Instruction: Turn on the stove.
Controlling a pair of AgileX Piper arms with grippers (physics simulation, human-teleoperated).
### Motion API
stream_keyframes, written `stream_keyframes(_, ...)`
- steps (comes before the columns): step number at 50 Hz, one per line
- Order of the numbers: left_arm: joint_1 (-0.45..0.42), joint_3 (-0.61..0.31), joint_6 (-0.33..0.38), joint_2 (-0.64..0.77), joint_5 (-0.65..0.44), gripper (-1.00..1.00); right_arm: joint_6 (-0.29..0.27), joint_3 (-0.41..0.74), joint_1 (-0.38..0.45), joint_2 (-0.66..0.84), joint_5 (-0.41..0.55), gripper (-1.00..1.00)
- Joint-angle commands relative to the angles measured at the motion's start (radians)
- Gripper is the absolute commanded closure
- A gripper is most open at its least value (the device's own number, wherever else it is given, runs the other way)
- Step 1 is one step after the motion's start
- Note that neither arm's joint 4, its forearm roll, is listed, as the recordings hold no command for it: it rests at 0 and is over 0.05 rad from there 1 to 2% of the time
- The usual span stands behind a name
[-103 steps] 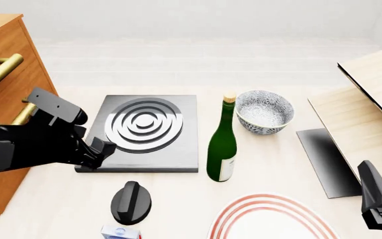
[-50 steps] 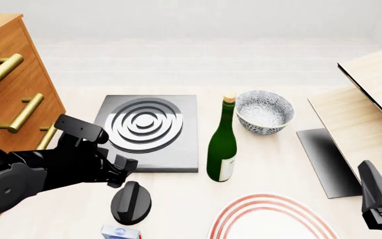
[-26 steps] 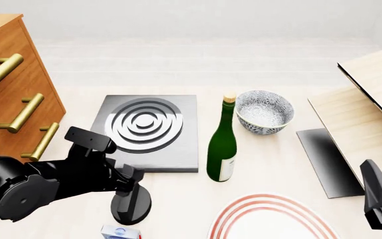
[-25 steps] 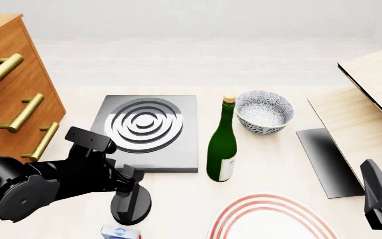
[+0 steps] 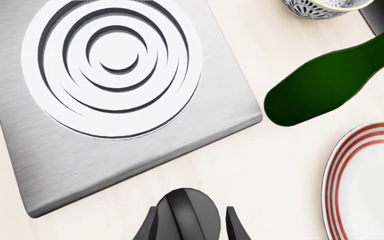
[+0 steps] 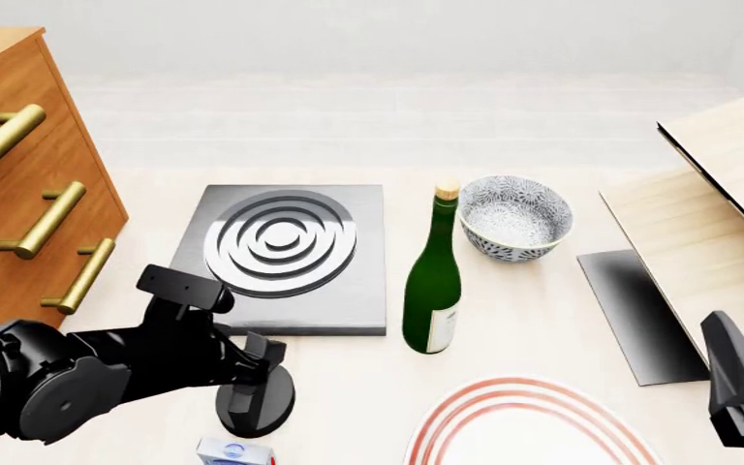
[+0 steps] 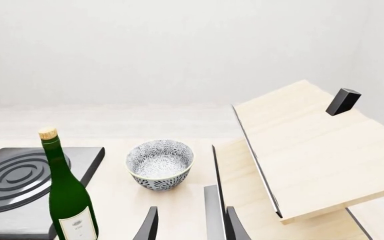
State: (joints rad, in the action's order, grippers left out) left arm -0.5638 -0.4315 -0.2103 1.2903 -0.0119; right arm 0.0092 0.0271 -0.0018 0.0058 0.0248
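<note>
The stove is a flat dark-grey slab with silver burner rings, lying left of the table's middle; it also fills much of the left wrist view. Its black round knob with a raised ridge stands on the table just in front of the slab. My left gripper hovers right over the knob. In the left wrist view the knob sits between the two fingers, and the gripper is open around it. My right gripper rests at the near right, open and holding nothing.
A green bottle stands right of the stove, with a patterned bowl behind it. A red-ringed plate lies at the near edge. A wooden drawer cabinet is on the left, a dark panel with wooden boards on the right, and a small box by the knob.
My left arm has swung from the stove's left edge toward me and rightward, coming down over the knob. The right arm has stayed put.
</note>
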Motion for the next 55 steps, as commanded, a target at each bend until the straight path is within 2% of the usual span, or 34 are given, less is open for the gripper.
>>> stream_keyframes(1, -0.013, 0.019, -0.021, 0.034, 0.044, -1.00, 0.000, -0.002, 0.000, -0.001, -0.001, -1.00)
stream_keyframes(37, 0.021, 0.040, 0.018, 0.162, 0.157, -1.00, 0.000, 0.000, 0.000, -0.002, 0.002, -1.00)
stream_keyframes(55, 0.025, 0.068, -0.002, 0.252, 0.252, -1.00, 0.000, -0.001, 0.000, -0.002, 0.002, -1.00)
